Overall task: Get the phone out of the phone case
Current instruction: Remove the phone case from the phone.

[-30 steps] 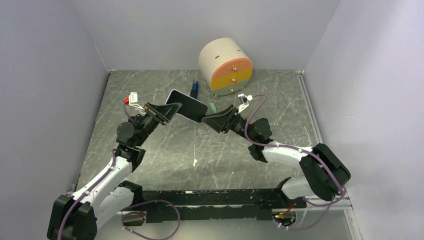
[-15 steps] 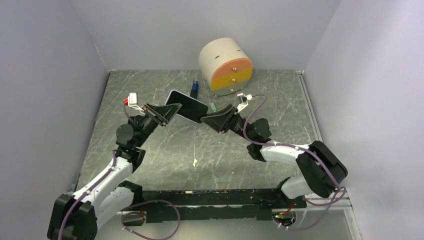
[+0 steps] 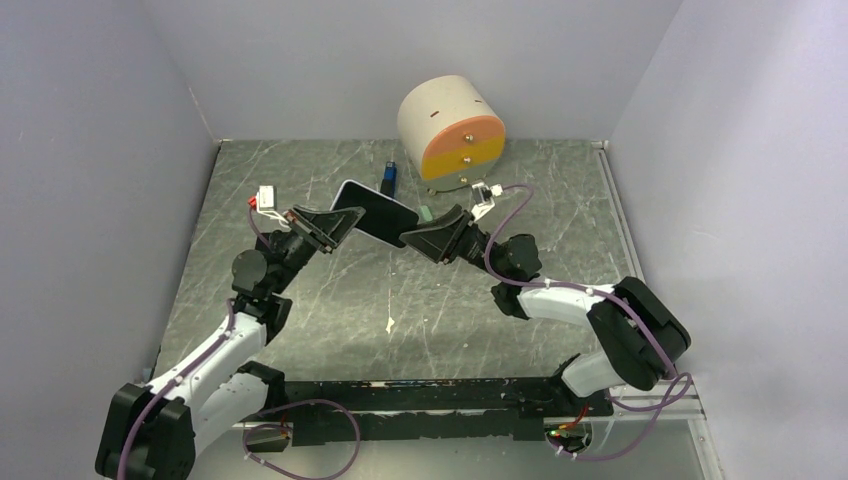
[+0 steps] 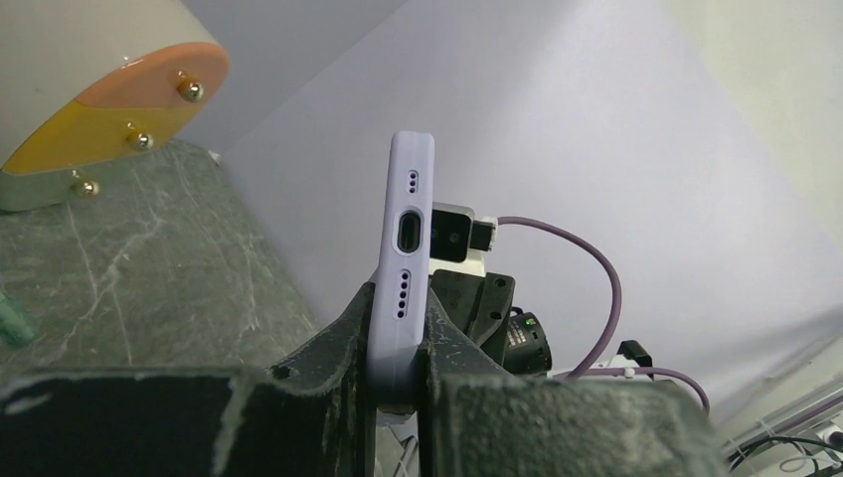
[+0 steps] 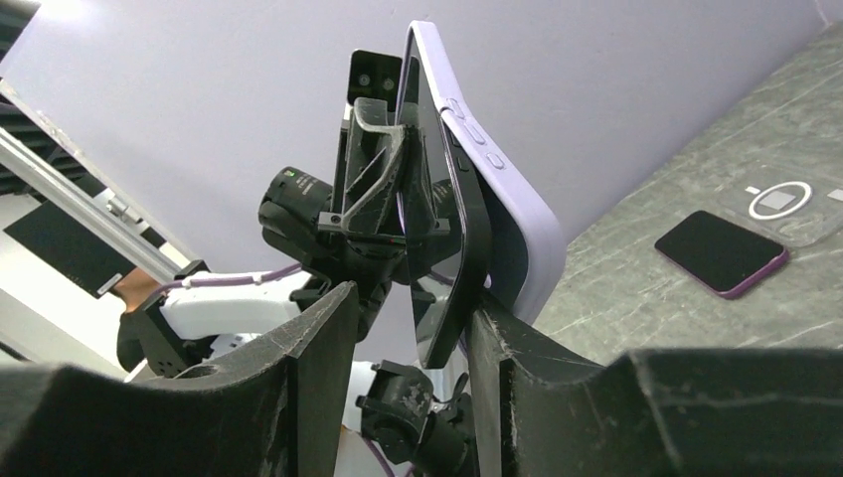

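Note:
A phone (image 3: 380,212) in a lilac phone case (image 4: 406,199) hangs in the air between both arms. My left gripper (image 3: 345,220) is shut on the case's port end, its jaws (image 4: 398,308) pressing both faces. My right gripper (image 3: 410,237) is open at the opposite end. In the right wrist view the dark phone (image 5: 447,258) stands partly peeled away from the case (image 5: 517,229). Its lower corner sits between my right gripper's (image 5: 410,298) fingers, against the right finger (image 5: 497,338), and the case runs outside that finger. The left finger is well apart from the phone.
A cream drum with an orange and yellow face and brass knobs (image 3: 452,132) stands at the back. A small blue item (image 3: 392,178) and a green bit (image 3: 425,213) lie on the grey marbled table (image 3: 330,290). Walls close three sides.
My right gripper has crept slightly left and up toward the phone's end. The left arm and the held case have stayed put.

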### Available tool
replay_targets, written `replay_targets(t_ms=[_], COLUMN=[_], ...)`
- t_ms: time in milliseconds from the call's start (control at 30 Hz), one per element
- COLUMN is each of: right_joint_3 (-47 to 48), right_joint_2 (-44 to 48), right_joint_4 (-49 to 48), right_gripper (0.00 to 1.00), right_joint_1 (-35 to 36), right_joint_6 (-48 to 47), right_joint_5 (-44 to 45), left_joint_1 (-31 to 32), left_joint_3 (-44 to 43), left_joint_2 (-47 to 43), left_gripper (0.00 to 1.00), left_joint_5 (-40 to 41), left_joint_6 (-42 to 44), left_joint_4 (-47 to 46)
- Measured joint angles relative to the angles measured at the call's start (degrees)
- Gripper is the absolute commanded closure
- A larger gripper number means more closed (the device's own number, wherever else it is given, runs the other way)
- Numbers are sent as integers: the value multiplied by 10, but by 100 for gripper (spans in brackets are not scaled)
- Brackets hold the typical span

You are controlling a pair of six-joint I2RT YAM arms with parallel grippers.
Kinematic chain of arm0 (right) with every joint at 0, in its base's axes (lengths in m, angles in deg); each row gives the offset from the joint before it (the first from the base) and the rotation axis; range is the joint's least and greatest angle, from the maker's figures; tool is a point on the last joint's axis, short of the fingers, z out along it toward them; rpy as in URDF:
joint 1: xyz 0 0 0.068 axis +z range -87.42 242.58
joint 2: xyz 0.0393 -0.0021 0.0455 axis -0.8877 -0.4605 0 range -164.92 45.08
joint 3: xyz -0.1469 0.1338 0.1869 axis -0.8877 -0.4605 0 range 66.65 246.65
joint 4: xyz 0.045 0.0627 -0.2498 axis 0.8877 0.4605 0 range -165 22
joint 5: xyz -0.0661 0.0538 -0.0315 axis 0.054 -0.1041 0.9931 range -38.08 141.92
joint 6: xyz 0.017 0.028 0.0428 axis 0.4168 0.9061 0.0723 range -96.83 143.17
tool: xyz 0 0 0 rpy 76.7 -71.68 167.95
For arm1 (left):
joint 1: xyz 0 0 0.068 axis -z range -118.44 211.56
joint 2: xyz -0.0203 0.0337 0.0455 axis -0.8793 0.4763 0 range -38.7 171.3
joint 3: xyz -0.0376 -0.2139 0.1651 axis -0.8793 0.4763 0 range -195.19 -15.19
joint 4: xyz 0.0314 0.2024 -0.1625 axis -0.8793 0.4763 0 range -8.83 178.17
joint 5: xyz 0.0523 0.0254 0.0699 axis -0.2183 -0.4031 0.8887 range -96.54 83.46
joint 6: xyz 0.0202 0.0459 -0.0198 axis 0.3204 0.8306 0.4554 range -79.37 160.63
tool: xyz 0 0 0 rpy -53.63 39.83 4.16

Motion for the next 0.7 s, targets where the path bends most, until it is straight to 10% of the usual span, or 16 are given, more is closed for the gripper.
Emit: replay_targets(t_ms=[533, 700], right_joint_3=[23, 23], right_joint_2=[-12, -12], right_joint_4=[17, 16], right_gripper=[83, 100], right_joint_1=[-9, -11], right_joint_6=[11, 31], right_joint_5=[-14, -19], left_joint_1=[32, 33], left_joint_3=[-12, -13], left_joint_2=[44, 36], left_gripper=[97, 73], left_joint_5=[-6, -7], left_joint_6=[28, 44], left_joint_4=[-40, -29])
